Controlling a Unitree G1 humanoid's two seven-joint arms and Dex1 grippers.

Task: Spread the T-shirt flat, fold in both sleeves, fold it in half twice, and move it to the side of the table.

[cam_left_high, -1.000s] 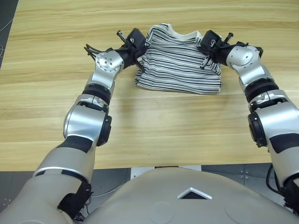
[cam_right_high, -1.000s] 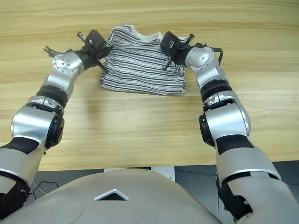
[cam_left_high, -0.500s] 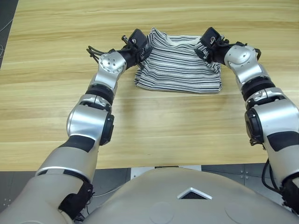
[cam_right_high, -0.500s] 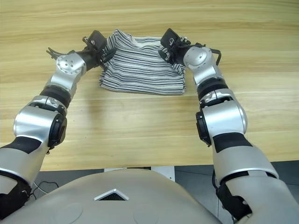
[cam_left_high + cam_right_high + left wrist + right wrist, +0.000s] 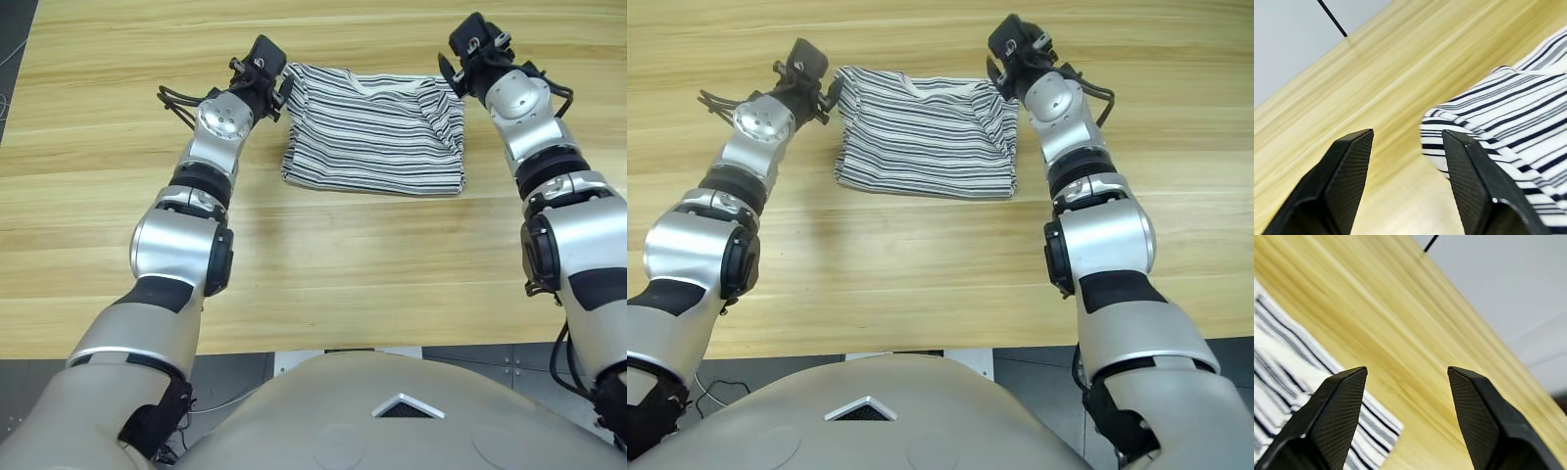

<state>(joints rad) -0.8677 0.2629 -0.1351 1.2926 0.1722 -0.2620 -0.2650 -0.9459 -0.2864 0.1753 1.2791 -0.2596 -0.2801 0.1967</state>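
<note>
The striped T-shirt (image 5: 377, 129) lies folded into a rough square on the wooden table (image 5: 323, 264), collar toward the far side. My left gripper (image 5: 263, 61) hovers at the shirt's far left corner, open, with nothing between its fingers (image 5: 1347, 181); the shirt's edge (image 5: 1498, 122) lies just past its fingertips. At the far right corner my right gripper (image 5: 472, 37) is open and empty too, and the striped cloth (image 5: 1288, 362) shows beside one of its fingers (image 5: 1327, 416).
Bare wood spreads in front of the shirt and to both sides. Dark floor (image 5: 15, 49) borders the table's left edge, and a thin black cable (image 5: 1332, 18) runs across the floor beyond the far edge.
Both grippers have let go of the shirt's top layer and pulled outward and away toward the far corners. The lifted fold has dropped, and the shirt now lies flatter.
</note>
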